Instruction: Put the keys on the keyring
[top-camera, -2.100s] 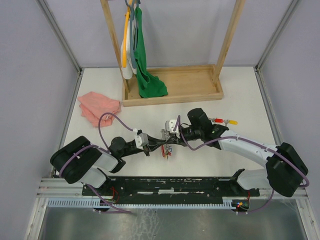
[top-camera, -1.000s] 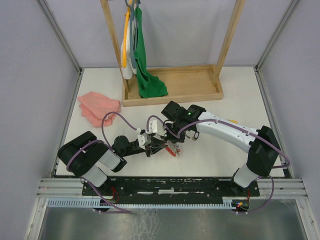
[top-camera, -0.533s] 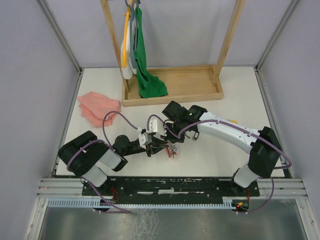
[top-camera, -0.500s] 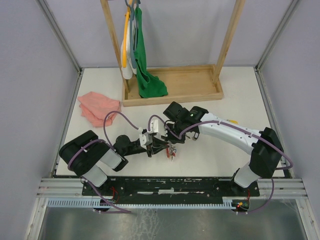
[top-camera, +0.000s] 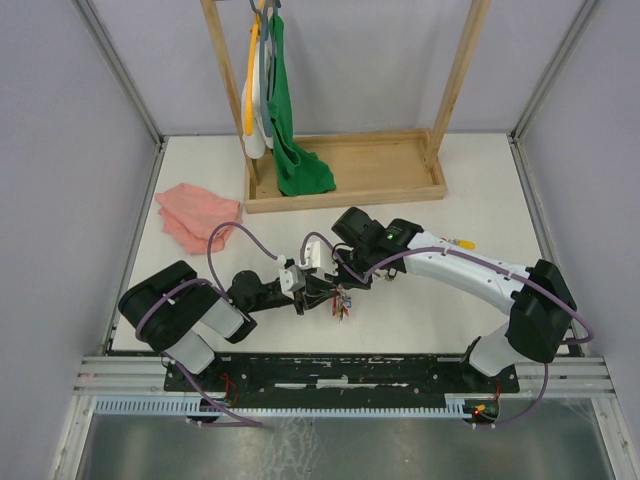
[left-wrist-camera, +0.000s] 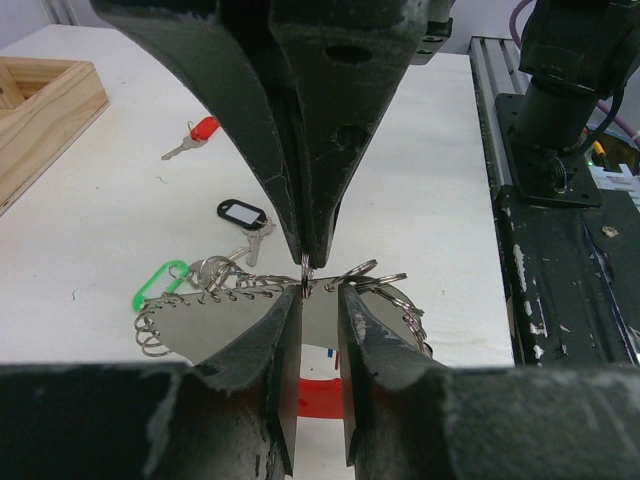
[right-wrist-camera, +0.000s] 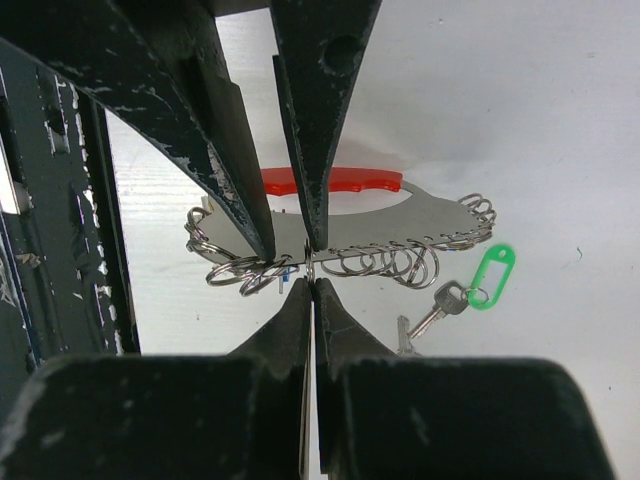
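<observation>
The keyring is a thin grey plate (left-wrist-camera: 215, 322) with a red grip (left-wrist-camera: 318, 396) and several small split rings along its edge. My left gripper (left-wrist-camera: 318, 296) is slightly open at the plate, which is held off the table. My right gripper (right-wrist-camera: 312, 285) meets it from the opposite side, shut on one small split ring (right-wrist-camera: 311, 262) at the plate's edge. A green-tagged key (left-wrist-camera: 160, 283) lies on the table beyond the plate and also shows in the right wrist view (right-wrist-camera: 490, 275). A black-tagged key (left-wrist-camera: 243, 213) and a red-tagged key (left-wrist-camera: 200, 130) lie on the table. In the top view both grippers (top-camera: 333, 288) meet near the front middle.
A yellow-tagged key (top-camera: 462, 242) lies beside the right arm. A pink cloth (top-camera: 197, 216) lies at the left. A wooden rack base (top-camera: 400, 188) with hanging green cloth (top-camera: 290, 150) stands at the back. The metal base rail (left-wrist-camera: 560, 260) runs along the front edge.
</observation>
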